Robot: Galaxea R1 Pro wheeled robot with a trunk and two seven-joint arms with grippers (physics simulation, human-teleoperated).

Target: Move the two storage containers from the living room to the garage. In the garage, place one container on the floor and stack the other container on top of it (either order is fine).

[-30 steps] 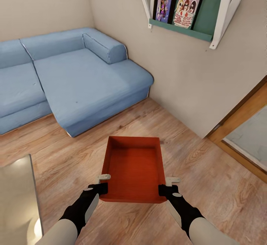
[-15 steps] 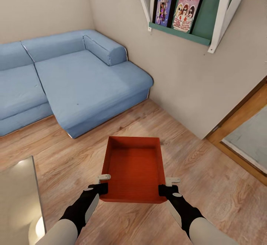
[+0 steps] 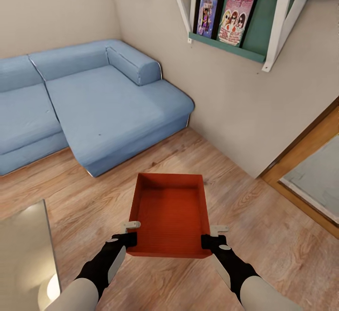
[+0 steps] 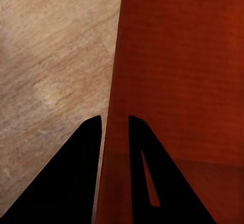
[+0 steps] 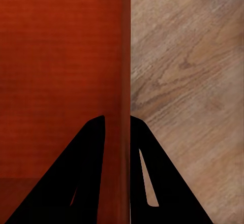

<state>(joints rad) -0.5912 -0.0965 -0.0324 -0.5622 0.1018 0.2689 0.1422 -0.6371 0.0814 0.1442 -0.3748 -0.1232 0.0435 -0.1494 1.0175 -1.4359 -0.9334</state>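
One bin (image 3: 170,214) is held level above the wood floor (image 3: 263,235), left hand (image 3: 126,235) and right hand (image 3: 213,236) each clamped on a side wall, while the sofa (image 3: 94,108) has slid slightly in view, suggesting transit toward the garage is under way.

The right end effector (image 5: 117,127) straddles the thin upright side wall of the orange-red storage container (image 5: 56,61), one dark finger on each face of the wall, pressed close against it. On the inner finger's side lies the container's finely ribbed bottom. Beyond the outer finger, below the wall, spreads light wood plank floor (image 5: 188,82).
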